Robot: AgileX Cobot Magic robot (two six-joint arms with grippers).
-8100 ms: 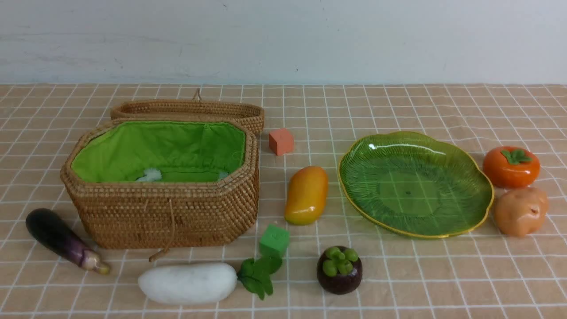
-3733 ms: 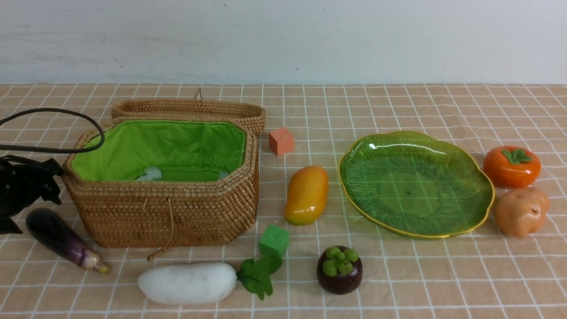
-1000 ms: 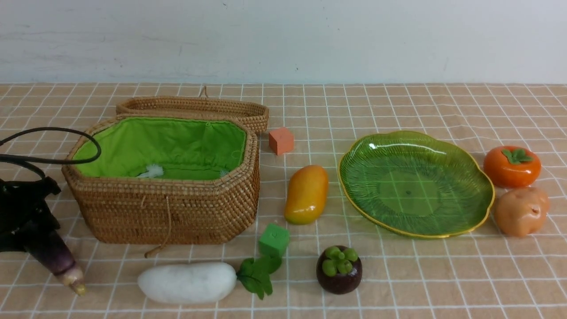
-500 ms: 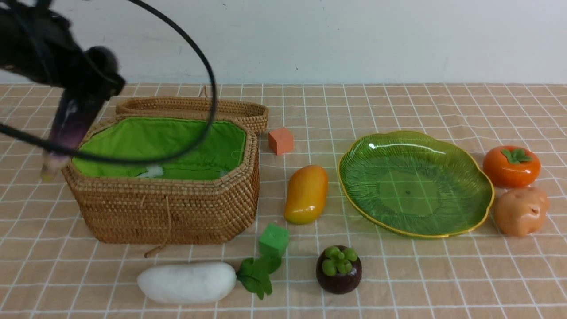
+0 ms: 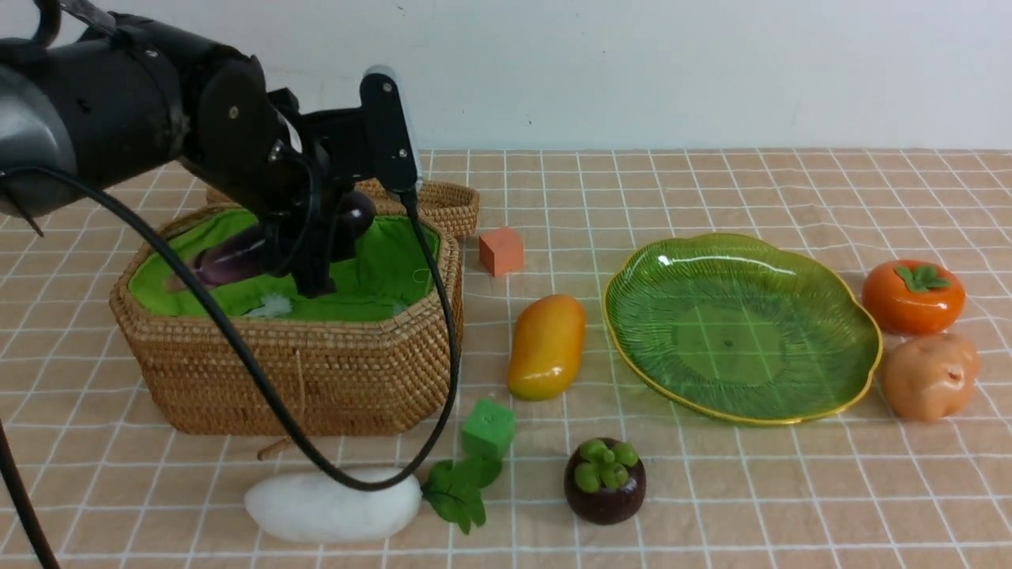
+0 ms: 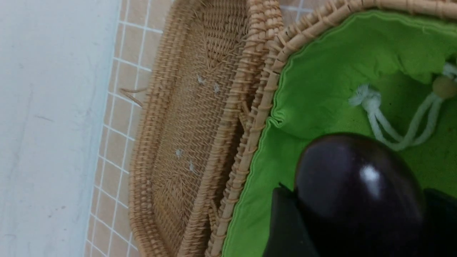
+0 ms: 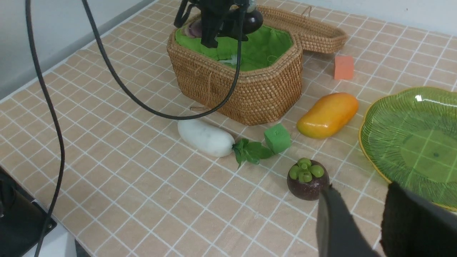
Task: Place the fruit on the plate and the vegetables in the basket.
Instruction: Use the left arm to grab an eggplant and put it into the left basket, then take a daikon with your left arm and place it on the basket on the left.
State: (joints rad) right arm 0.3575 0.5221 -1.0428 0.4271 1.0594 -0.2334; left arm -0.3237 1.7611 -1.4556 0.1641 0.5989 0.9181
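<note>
Left jaws clamp eggplant (image 5: 225,261) over basket (image 5: 316,371), right jaws slightly parted, empty; risk: released off-centre, the long eggplant could catch the rim and tip out.

Bright, even, soft shadows, close-ups prob. blurry

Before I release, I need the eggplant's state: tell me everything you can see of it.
The eggplant is glossy dark purple, smooth like plastic, paler violet toward its stem end. It is held tilted, round end higher, mid-body between the left gripper's fingers, over the basket's green lining. Whether it touches the lining cannot be told.
</note>
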